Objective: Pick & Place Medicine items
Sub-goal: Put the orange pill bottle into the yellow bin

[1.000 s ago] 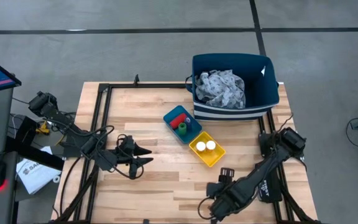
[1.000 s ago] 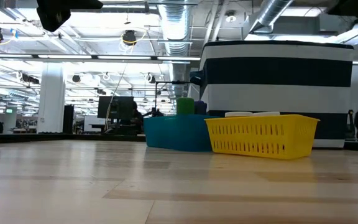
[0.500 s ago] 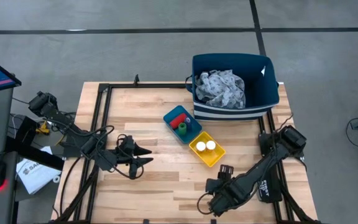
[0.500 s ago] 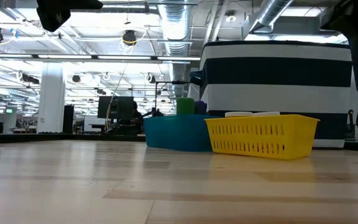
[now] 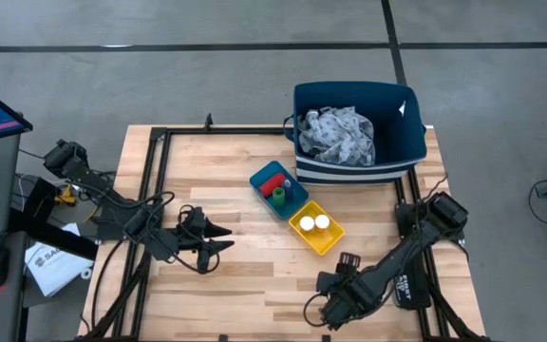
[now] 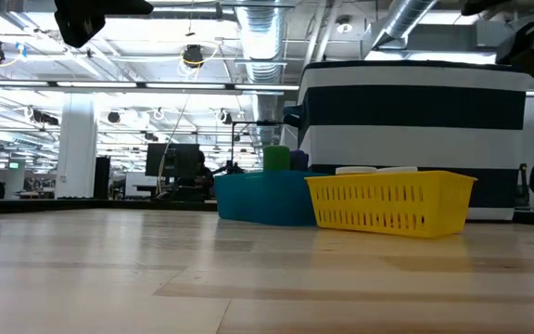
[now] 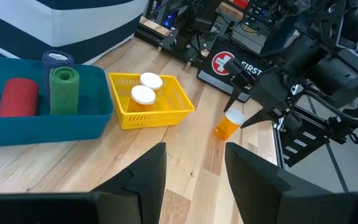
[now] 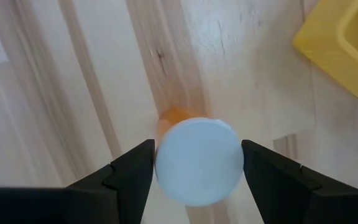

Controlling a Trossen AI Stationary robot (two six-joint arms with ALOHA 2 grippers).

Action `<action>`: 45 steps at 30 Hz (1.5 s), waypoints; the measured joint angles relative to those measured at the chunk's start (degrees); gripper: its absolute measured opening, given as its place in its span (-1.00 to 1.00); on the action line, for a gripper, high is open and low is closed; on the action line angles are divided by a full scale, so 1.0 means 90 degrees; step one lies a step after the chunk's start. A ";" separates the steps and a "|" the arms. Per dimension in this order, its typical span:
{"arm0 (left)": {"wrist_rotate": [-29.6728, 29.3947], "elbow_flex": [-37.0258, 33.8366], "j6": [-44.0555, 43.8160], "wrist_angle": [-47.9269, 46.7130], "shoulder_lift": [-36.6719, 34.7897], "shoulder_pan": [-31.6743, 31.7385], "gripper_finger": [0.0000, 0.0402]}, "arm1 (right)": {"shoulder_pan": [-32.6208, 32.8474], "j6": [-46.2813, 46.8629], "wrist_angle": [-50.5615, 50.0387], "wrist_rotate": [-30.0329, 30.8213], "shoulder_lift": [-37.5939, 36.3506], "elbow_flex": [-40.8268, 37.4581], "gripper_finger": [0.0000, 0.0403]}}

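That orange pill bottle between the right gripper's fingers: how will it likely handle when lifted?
The orange pill bottle looks like rigid plastic, so probably stiff. It is small, likely light. In the left wrist view it stands tilted, and its round body could roll if released. The right gripper has its fingers on either side of the white cap.

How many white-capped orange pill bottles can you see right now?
3. Two pill bottles stand in the yellow tray. The third bottle stands on the table between the right gripper's open jaws. Others may be hidden.
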 joint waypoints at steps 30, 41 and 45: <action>-0.0001 0.0000 0.0000 -0.0003 0.0001 0.0000 -0.22 | -0.0002 0.0135 0.0068 0.0000 -0.0002 0.0002 0.07; -0.0001 0.0000 0.0000 -0.0003 0.0000 -0.0002 -0.22 | -0.0120 0.0107 -0.0043 0.0036 -0.0089 0.0002 0.06; -0.0001 0.0000 -0.0002 -0.0008 0.0000 0.0000 -0.22 | -0.0357 0.0086 -0.0184 0.0341 -0.0433 0.0005 0.07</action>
